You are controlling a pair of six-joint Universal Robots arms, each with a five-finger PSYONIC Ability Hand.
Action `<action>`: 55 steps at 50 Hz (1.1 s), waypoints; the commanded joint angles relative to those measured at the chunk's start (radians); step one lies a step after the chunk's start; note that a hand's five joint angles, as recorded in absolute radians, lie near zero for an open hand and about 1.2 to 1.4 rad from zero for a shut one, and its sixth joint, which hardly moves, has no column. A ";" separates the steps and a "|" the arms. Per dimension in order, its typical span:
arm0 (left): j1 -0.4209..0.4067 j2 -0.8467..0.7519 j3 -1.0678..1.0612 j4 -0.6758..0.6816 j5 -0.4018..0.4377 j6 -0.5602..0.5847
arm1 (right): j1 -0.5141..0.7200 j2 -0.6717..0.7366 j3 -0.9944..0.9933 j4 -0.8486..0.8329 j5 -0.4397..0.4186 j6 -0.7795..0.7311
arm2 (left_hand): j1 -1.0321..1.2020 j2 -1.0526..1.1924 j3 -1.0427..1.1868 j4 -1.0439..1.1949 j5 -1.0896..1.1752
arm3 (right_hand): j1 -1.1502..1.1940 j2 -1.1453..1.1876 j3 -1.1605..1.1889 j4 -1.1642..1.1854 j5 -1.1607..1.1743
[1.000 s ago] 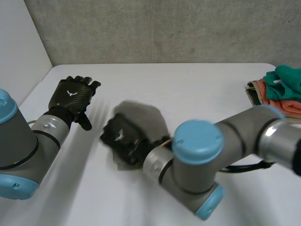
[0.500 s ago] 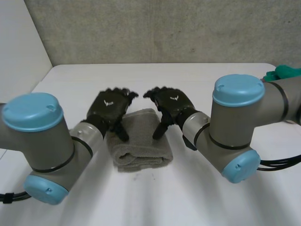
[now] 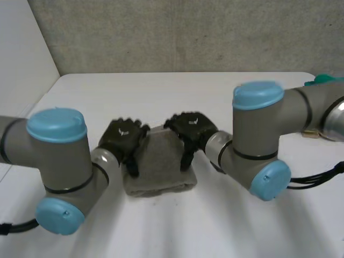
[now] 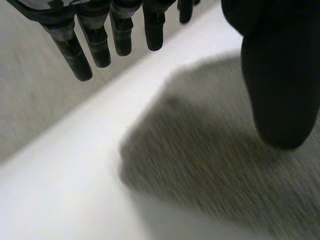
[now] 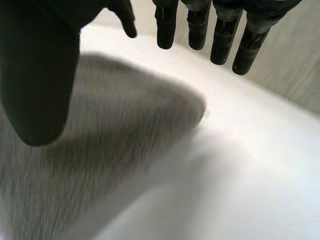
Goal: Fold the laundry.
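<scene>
Noted white table (image 3: 177,226) nearest, with both grey arms reaching in from either side. Found grey towel (image 3: 160,171) folded into a thick pad, lying flat at mid-table between the arms. Located left hand (image 3: 122,138) over the towel's far left corner, with fingers (image 4: 97,42) straight and spread, reaching past the cloth's edge, and the thumb hanging over the cloth. Nothing pinched. Located right hand (image 3: 192,128) over the far right corner in the same manner, with fingers (image 5: 220,37) straight and apart beyond the edge and the thumb above the cloth. Nothing gripped. Could not tell whether either thumb touched the towel. Observed teal cloth (image 3: 329,80) at the far right edge, partly hidden behind the right arm. Recorded grey wall (image 3: 177,32) behind.
</scene>
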State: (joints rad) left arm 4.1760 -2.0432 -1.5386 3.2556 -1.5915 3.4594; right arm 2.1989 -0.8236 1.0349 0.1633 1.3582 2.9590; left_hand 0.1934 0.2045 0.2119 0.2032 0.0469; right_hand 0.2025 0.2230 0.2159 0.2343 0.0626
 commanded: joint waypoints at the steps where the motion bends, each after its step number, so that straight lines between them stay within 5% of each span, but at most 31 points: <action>1: 0.003 0.176 0.112 -0.007 0.141 -0.005 | 0.005 -0.222 0.189 -0.206 0.064 -0.018 | -0.019 -0.030 -0.037 -0.029 -0.047 | -0.028 -0.048 -0.041 -0.060 -0.063; 9: 0.058 0.279 0.202 -0.230 0.528 -0.008 | 0.018 -0.335 0.536 -0.430 0.130 -0.189 | -0.019 -0.030 -0.037 -0.029 -0.047 | -0.028 -0.048 -0.041 -0.060 -0.063; 12: 0.067 0.278 0.209 -0.286 0.591 -0.010 | 0.065 -0.324 0.593 -0.464 0.130 -0.212 | -0.019 -0.030 -0.037 -0.029 -0.047 | -0.028 -0.048 -0.041 -0.060 -0.063; 27: 0.050 0.262 0.199 -0.295 0.594 -0.010 | 0.160 -0.029 0.473 -0.613 0.134 -0.299 | -0.019 -0.030 -0.037 -0.029 -0.047 | -0.028 -0.048 -0.041 -0.060 -0.063; 55: 0.050 0.268 0.201 -0.295 0.597 -0.013 | 0.159 0.106 0.264 -0.602 0.131 -0.308 | -0.019 -0.030 -0.037 -0.029 -0.047 | 0.379 0.358 0.365 0.347 0.344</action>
State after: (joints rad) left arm 4.2261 -1.7750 -1.3376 2.9606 -0.9951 3.4469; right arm 2.3577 -0.7381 1.3335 -0.4427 1.4851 2.6510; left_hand 0.1934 0.2045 0.2119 0.2031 0.0469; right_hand 0.4034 0.4539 0.4596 0.4633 0.1969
